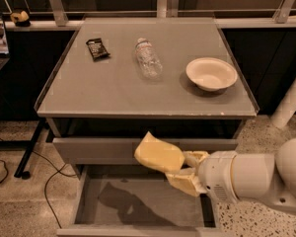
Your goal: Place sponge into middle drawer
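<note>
The sponge [159, 153] is a pale yellow foam block with a wavy outline. My gripper [185, 169] is shut on its right end and holds it in the air in front of the closed drawer front [98, 149]. The arm comes in from the right. The middle drawer [113, 201] is pulled open below, a shallow grey box with a plain floor. The sponge hangs above the drawer's back right part and casts a shadow on the floor of the drawer.
On the grey tabletop [103, 90] lie a dark snack packet [96, 48], a clear plastic bottle [148, 58] on its side and a white bowl [211, 73]. A black cable [52, 181] runs over the floor at the left.
</note>
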`<state>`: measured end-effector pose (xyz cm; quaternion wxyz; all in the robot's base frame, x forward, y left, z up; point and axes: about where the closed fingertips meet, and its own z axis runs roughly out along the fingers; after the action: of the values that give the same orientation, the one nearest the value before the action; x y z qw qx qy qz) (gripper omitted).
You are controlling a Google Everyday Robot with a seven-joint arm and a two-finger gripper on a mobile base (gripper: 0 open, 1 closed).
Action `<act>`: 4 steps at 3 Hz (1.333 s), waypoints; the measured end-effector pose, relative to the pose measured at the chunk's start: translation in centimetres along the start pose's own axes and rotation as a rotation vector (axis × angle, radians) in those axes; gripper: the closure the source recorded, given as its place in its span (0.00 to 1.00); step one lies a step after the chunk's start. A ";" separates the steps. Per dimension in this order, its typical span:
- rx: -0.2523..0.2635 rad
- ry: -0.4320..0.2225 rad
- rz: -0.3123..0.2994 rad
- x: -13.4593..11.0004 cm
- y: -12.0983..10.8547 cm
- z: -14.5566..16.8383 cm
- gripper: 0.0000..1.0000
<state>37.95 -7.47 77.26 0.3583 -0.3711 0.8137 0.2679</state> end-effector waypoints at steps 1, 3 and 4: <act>-0.004 0.010 0.052 2.9 -0.1 1.8 1.00; -0.021 0.028 0.102 5.3 -0.4 3.6 1.00; -0.009 0.025 0.103 5.7 -0.1 4.2 1.00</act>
<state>36.97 -7.00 70.25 0.3323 -0.3338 0.8348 0.2851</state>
